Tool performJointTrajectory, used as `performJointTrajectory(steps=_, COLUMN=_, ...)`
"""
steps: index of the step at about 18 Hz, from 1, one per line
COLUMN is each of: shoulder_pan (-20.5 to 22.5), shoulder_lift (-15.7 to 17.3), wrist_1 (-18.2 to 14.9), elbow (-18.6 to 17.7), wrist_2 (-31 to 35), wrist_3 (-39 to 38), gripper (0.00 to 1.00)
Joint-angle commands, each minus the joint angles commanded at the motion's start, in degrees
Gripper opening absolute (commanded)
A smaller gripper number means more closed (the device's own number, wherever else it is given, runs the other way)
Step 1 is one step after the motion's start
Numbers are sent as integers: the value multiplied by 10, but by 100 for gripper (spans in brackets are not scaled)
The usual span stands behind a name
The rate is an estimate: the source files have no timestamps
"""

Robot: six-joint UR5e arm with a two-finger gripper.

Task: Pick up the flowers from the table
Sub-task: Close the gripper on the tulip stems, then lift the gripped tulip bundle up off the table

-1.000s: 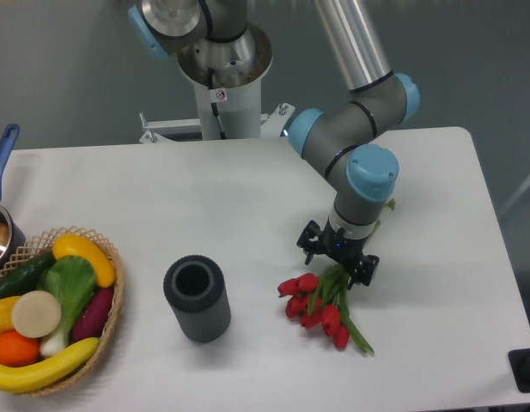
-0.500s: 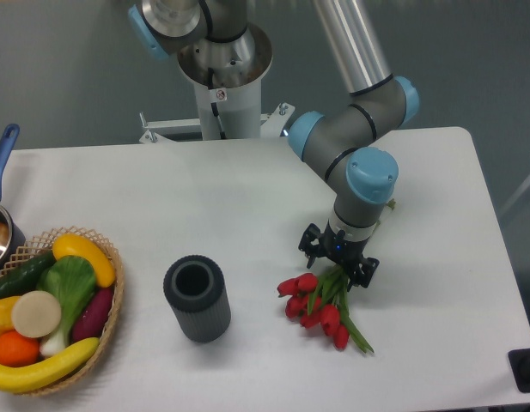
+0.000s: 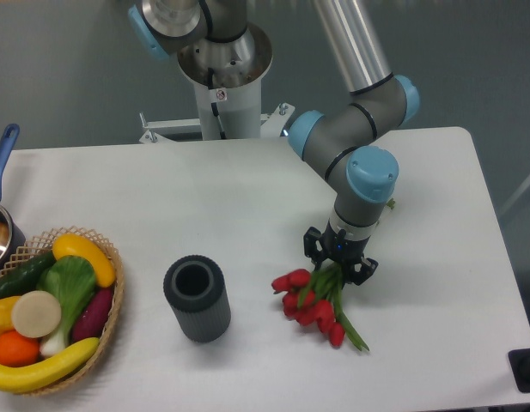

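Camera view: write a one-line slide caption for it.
Robot claw closed on red flowers lying on a white table.

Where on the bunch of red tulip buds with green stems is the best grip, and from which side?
Grip the bunch of red tulip buds across its green stems, just behind the buds, coming straight down. The stems lie flat and gathered there, and the two-finger gripper already straddles that spot.

The claw (image 3: 340, 260) is down on the flowers (image 3: 312, 300), fingers pinched in around the green stems just above the red buds, which fan out toward the front of the white tabletop (image 3: 247, 189). A dark ribbed cylinder (image 3: 197, 298) stands upright to their left. Far left there's a wicker basket (image 3: 110, 313) full of fruit and veg, plus a blue-handled pot (image 3: 0, 219) at the edge.
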Motion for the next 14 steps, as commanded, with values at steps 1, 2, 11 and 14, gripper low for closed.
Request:
performJointTrajectory(steps=1, shoulder_pan=0, shoulder_lift=1, wrist_1=0, elbow=0, wrist_2=-1, wrist_3=-2, gripper=41)
performJointTrajectory(steps=2, shoulder_pan=0, shoulder_lift=1, wrist_1=0, elbow=0, wrist_2=-1, wrist_3=-2, gripper=41)
performJointTrajectory(steps=11, shoulder_pan=1, shoulder_lift=5, wrist_1=0, elbow=3, wrist_2=-3, wrist_3=-3, gripper=38)
performJointTrajectory(steps=14, shoulder_pan=4, shoulder_lift=14, wrist_1=0, elbow=9, wrist_2=-7, wrist_3=-2, gripper=38)
